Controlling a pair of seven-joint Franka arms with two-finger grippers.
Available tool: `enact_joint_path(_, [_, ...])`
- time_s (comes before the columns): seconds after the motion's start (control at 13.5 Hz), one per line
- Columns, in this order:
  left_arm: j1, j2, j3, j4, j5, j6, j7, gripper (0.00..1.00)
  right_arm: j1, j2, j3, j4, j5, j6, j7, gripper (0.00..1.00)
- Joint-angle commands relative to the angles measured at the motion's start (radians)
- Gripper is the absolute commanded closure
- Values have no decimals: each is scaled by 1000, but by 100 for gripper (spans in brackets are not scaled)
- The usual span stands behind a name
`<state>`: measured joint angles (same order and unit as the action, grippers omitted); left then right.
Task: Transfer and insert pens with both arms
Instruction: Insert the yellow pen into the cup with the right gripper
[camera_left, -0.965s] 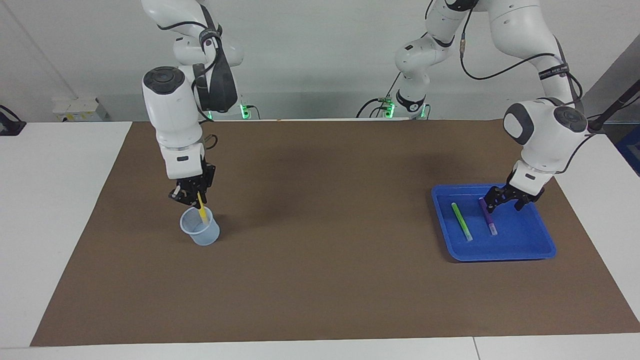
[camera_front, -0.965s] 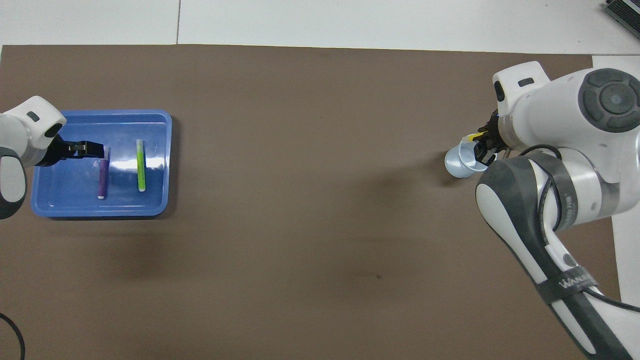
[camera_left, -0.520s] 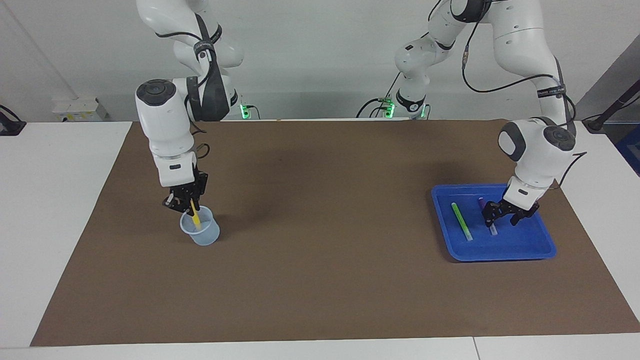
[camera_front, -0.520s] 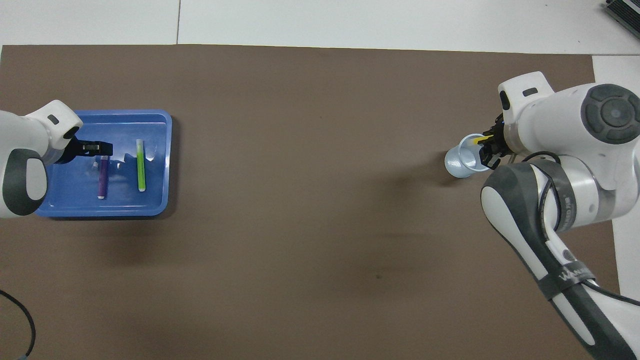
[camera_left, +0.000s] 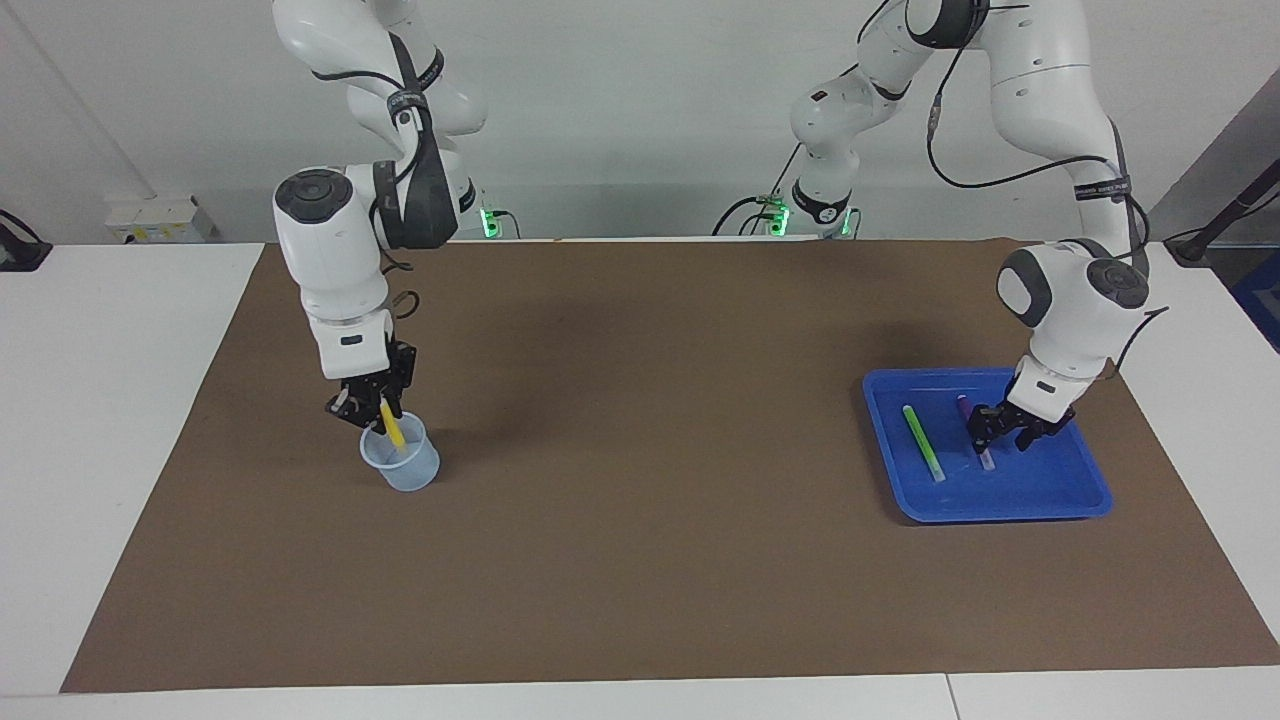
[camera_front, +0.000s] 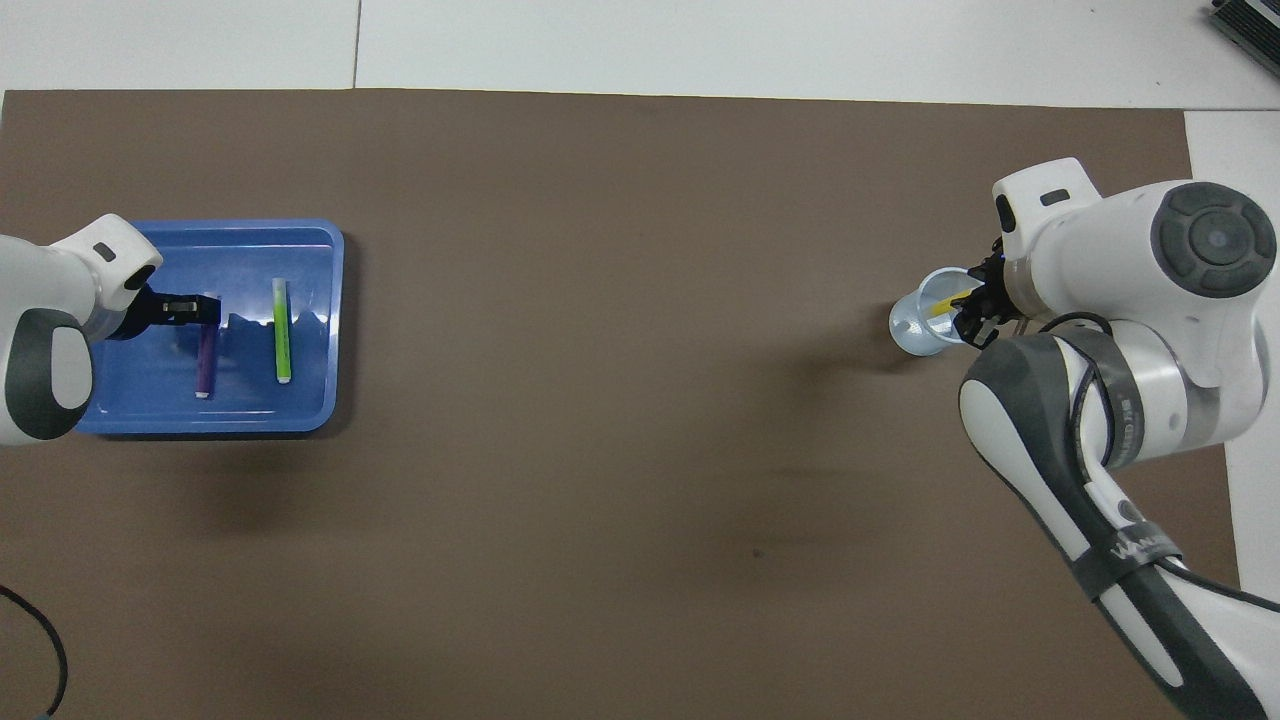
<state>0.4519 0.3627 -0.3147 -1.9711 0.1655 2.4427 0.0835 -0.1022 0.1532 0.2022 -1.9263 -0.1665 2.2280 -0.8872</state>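
Observation:
A yellow pen (camera_left: 393, 428) (camera_front: 943, 306) leans inside a pale blue cup (camera_left: 405, 468) (camera_front: 912, 325) toward the right arm's end of the table. My right gripper (camera_left: 365, 410) (camera_front: 975, 305) hangs just above the cup's rim, at the pen's upper end. At the left arm's end, a purple pen (camera_left: 963, 405) (camera_front: 205, 365) and a light green pen (camera_left: 923, 442) (camera_front: 281, 343) lie side by side in a blue tray (camera_left: 1060, 490) (camera_front: 310, 250). My left gripper (camera_left: 997, 436) (camera_front: 200, 310) is down in the tray, open, its fingers on either side of the purple pen.
A brown mat (camera_left: 640, 520) covers the table between the cup and the tray. White tabletop (camera_left: 110, 420) borders the mat at both ends and along the edge farthest from the robots.
My left gripper came down from just above onto the purple pen. My right gripper lowered the yellow pen, which now sits deeper in the cup.

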Motion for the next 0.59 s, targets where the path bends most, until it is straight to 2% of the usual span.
enact_joint_path(0.0, [13,-7,-11,-21,19,6,7,32,-24,-21,17,-26,-7,15,-1,0])
enact_joint_path(0.07, [13,-8,-11,-29,19,4,9,33,-21,-24,20,-17,-2,-13,0,0])
enact_joint_path(0.22, [13,-8,-11,-31,19,3,7,35,11,-52,26,45,97,-108,28,0])
enact_joint_path(0.37, [13,-8,-11,-31,19,3,7,39,70,-96,34,70,120,-154,146,0])
enact_joint_path(0.52, [11,-10,-12,-37,19,3,7,50,120,-130,49,76,123,-188,297,0])
